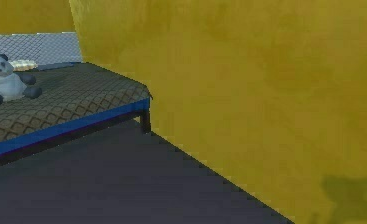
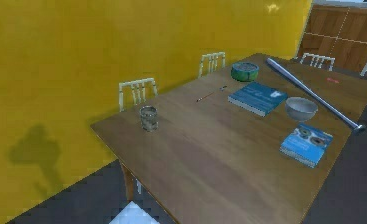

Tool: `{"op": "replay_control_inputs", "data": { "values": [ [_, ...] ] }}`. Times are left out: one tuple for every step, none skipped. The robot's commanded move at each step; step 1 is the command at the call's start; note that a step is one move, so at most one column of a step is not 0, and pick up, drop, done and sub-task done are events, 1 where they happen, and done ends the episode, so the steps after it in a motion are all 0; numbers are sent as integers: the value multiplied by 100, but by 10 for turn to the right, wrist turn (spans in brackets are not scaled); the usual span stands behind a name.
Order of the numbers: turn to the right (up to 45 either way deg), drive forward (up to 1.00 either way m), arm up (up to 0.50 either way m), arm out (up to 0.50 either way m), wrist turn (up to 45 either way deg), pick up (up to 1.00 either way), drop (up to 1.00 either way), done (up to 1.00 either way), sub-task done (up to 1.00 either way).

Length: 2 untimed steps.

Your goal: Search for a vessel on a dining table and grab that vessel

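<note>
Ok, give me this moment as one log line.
ahead: bed, yellow wall | side: dining table | on table: glass, bowl | task: vessel not yet grabbed

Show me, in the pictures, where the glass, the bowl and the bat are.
glass (image 2: 149, 119), arm side view, on the middle of its clear wall
bowl (image 2: 301, 108), arm side view, on its grey side below the rim
bat (image 2: 291, 77), arm side view, on the grey shaft

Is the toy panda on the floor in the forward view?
No, the toy panda sits up on the bed, on its patterned cover.
</note>
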Motion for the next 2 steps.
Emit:
{"op": "replay_control_inputs", "data": {
  "values": [
    [0, 0, 50, 0, 0, 0, 0, 0, 0],
    [0, 0, 36, 0, 0, 0, 0, 0, 0]
  ]
}}
